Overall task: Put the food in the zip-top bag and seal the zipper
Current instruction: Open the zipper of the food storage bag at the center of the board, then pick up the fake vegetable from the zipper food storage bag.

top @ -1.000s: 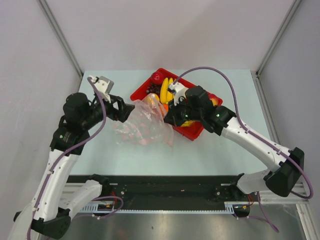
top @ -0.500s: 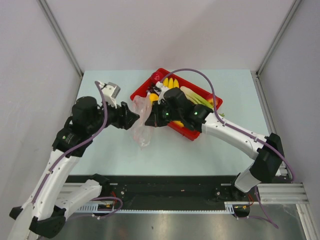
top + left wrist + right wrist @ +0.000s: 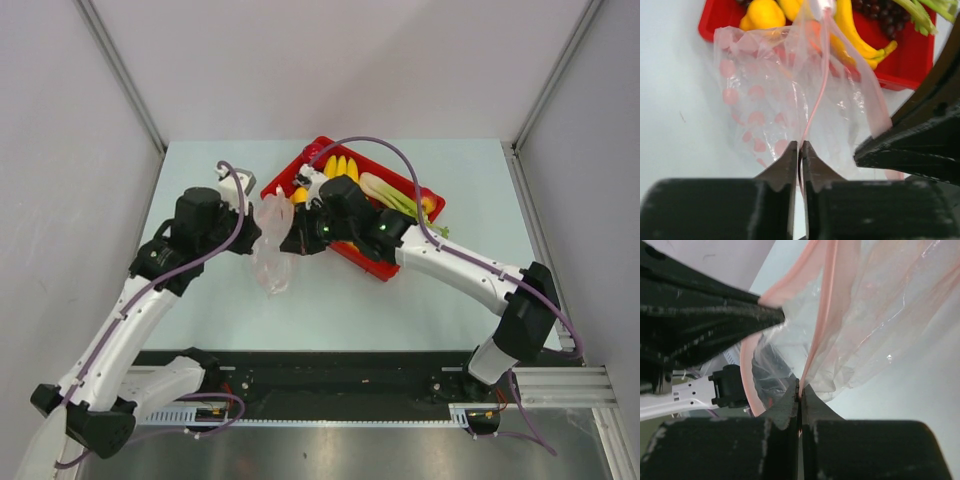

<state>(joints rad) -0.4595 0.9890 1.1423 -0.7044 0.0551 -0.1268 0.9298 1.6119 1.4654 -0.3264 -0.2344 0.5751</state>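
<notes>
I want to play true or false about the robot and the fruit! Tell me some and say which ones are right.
1. The left hand and the right hand both pinch the zip-top bag. True.
2. The bananas are inside the bag. False: they lie in the red tray.
3. The dark grapes are in the tray. True.
4. The right hand is wide open. False: it is shut on the bag's pink zipper.

Crumpled clear zip-top bag (image 3: 270, 250), pink zipper (image 3: 822, 75) taut, beside food (image 3: 340, 167) in red tray (image 3: 385, 268).
</notes>
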